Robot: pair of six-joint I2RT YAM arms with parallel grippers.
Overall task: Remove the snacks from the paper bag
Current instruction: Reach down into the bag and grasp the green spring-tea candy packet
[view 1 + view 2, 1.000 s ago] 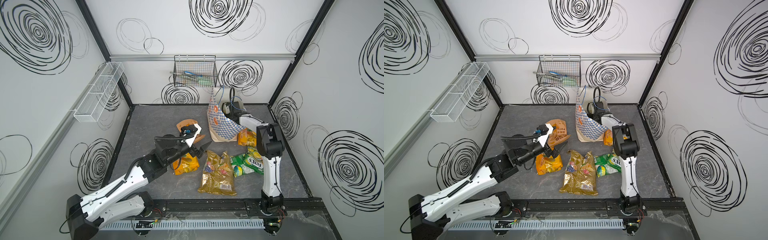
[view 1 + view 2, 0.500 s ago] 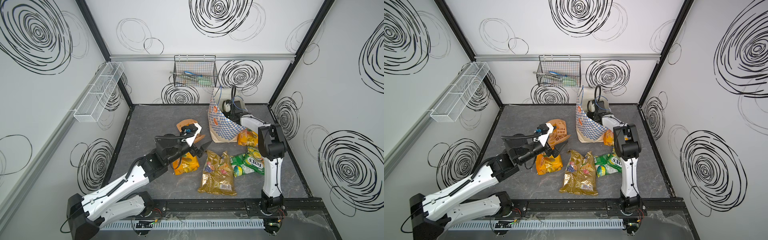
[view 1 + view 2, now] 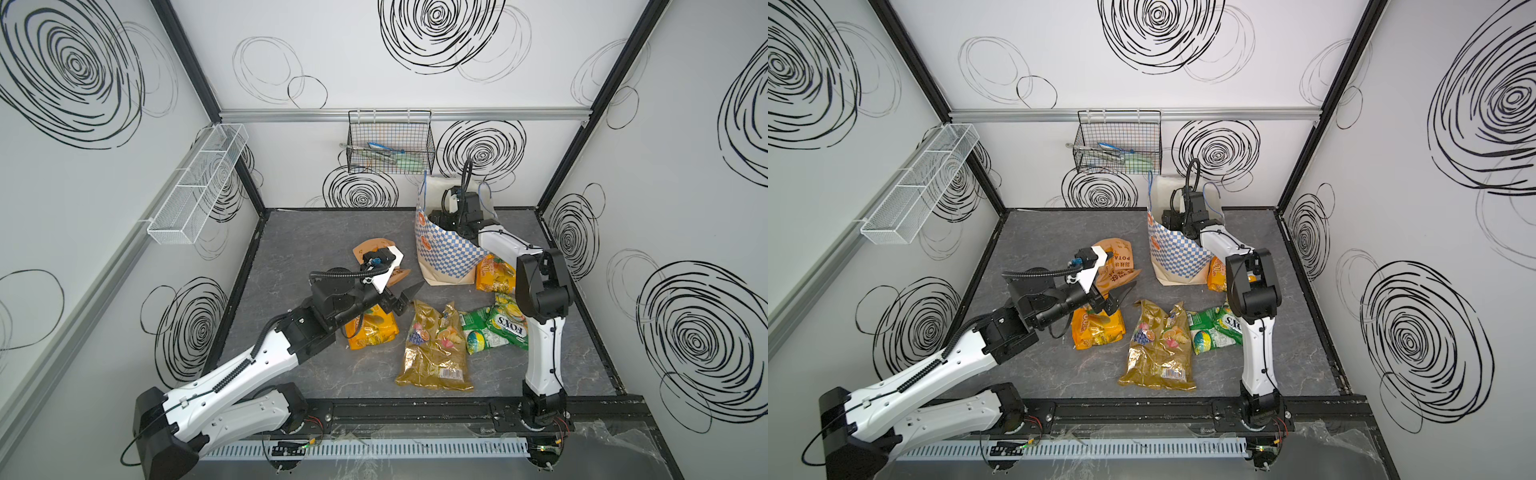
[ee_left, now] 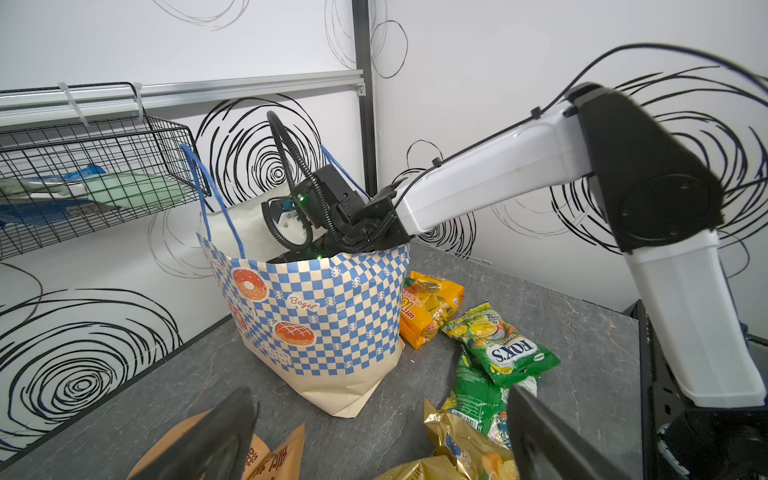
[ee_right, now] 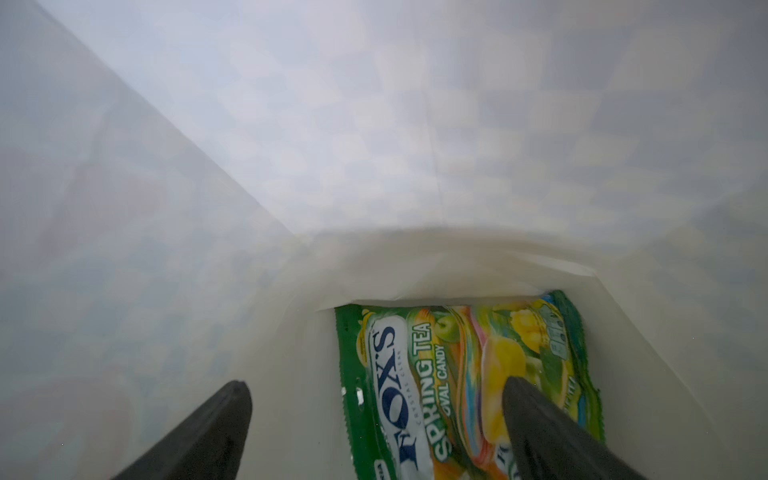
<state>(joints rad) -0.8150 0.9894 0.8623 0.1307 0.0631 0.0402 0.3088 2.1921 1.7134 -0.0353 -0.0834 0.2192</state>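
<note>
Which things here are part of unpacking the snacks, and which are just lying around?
Job: paper bag; Fox's packet inside it; gold packet, green Fox's bags, orange packets and potato bag, already out.
Lying about: black wire basket; white mesh shelf.

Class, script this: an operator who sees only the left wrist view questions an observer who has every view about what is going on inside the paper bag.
Operator: Is anything left inside the paper bag?
Observer: Yes, a green Fox's candy bag lies flat on its bottom.
Operator: Has the right gripper got hold of it?
Observer: No. The right gripper is open over it, one finger across the packet and one beside it.
</note>
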